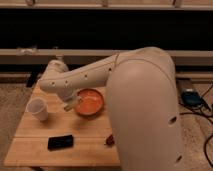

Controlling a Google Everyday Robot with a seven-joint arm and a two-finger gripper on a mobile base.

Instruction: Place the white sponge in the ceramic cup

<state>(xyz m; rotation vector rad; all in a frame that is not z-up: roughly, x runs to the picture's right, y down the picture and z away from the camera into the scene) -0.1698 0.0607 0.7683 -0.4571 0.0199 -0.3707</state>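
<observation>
The ceramic cup [37,109] stands upright on the left part of the wooden table [30,150]. My arm reaches in from the right, and my gripper [70,104] hangs between the cup and the orange bowl, a little to the right of the cup's rim. A small pale block at its tip looks like the white sponge [73,105], held above the table. No sponge lies on the tabletop.
An orange bowl [90,102] sits just right of the gripper. A black phone [60,142] lies near the front edge. A small reddish-brown object [109,141] lies at the front right, partly behind my arm. A dark wall and ledge run behind the table.
</observation>
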